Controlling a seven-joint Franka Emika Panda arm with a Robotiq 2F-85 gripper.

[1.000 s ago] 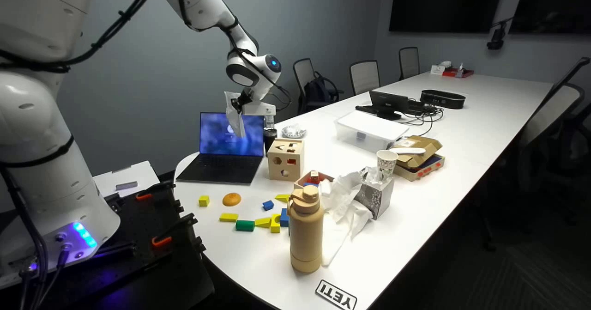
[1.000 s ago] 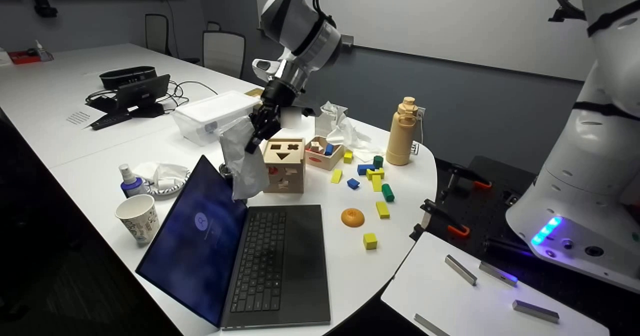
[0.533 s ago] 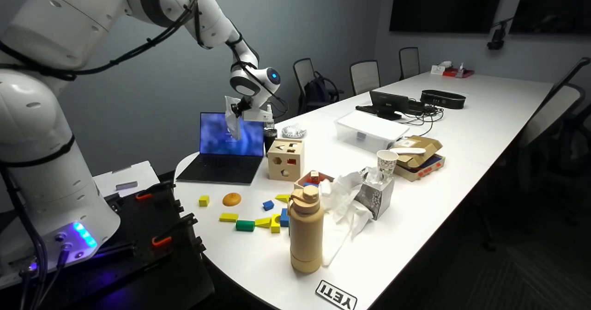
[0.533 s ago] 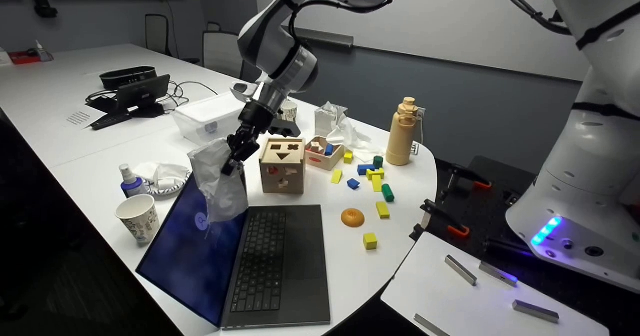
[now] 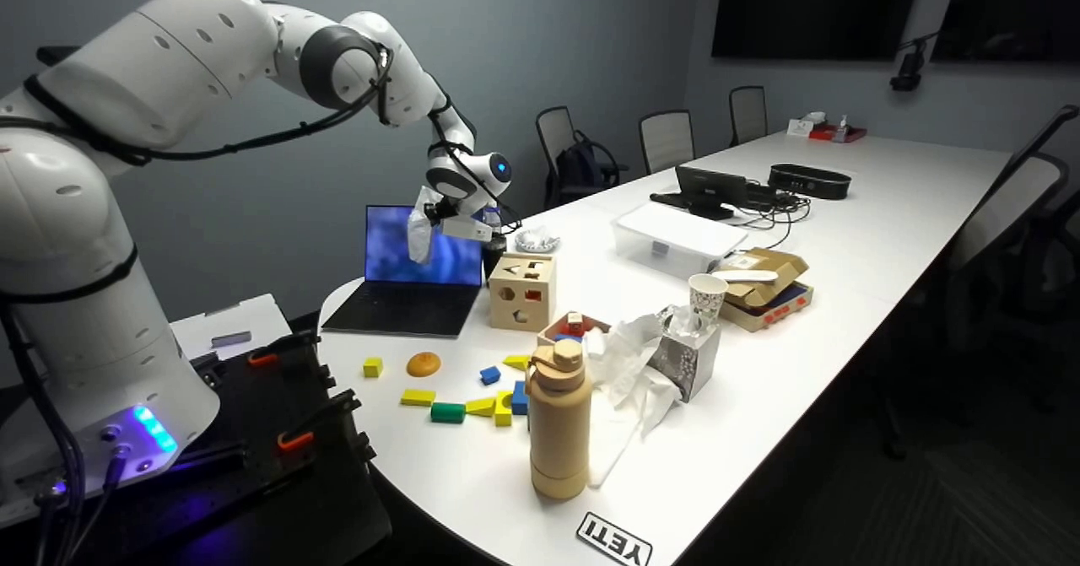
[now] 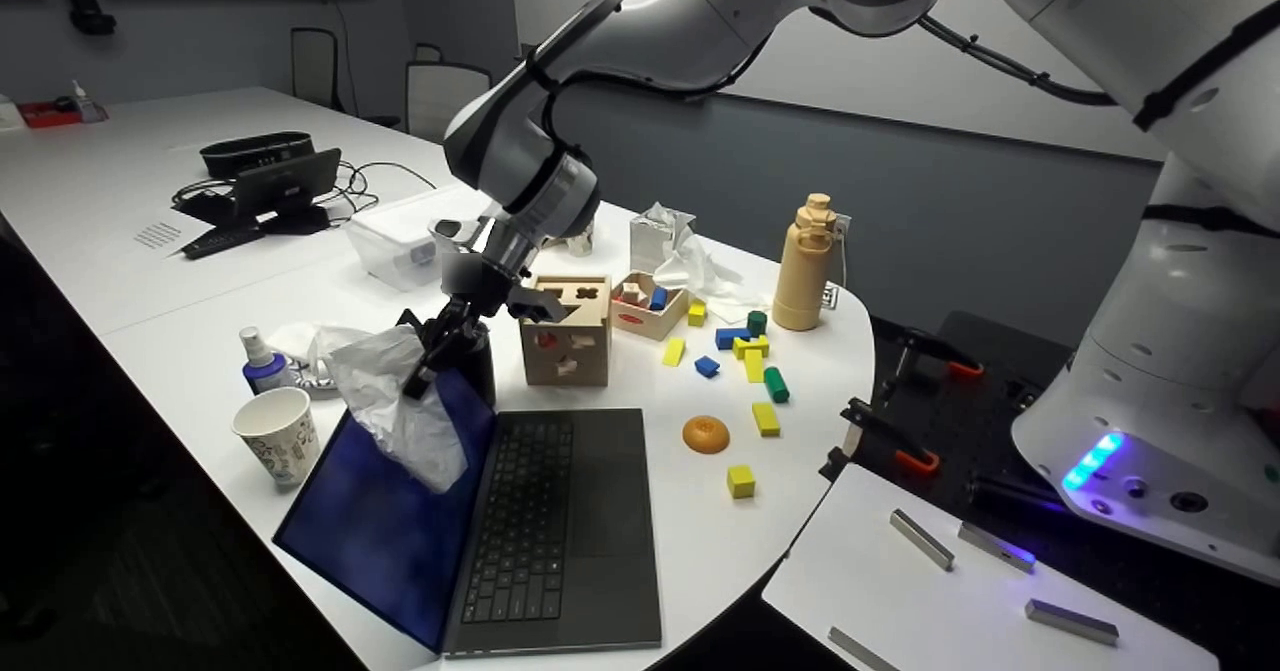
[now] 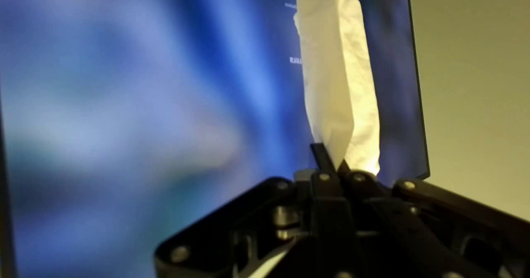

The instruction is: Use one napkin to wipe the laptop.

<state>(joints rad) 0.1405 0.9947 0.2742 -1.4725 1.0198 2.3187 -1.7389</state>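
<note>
The open laptop (image 6: 610, 521) stands on the table with its screen lit blue; it also shows in an exterior view (image 5: 405, 309). My gripper (image 7: 333, 158) is shut on a white napkin (image 7: 325, 62), which spreads out beyond the fingertips over part of the screen. In both exterior views the gripper (image 6: 422, 376) is by the screen's upper part, on the side near the wooden box, and the napkin (image 6: 395, 406) hangs in front of the screen. Whether the napkin touches the screen I cannot tell. The part between the fingers is hidden.
A wooden shape box (image 6: 567, 346) and a dark cup (image 5: 494, 250) stand close beside the laptop. A paper cup (image 6: 277, 436) and a spray bottle (image 6: 264, 363) stand behind the screen. Several blocks, a tan bottle (image 5: 560, 423) and a tissue box (image 5: 688, 359) are on the table.
The gripper has moved down and toward the laptop screen, carrying the napkin. The napkin now covers the icon on the screen. The laptop has not moved.
</note>
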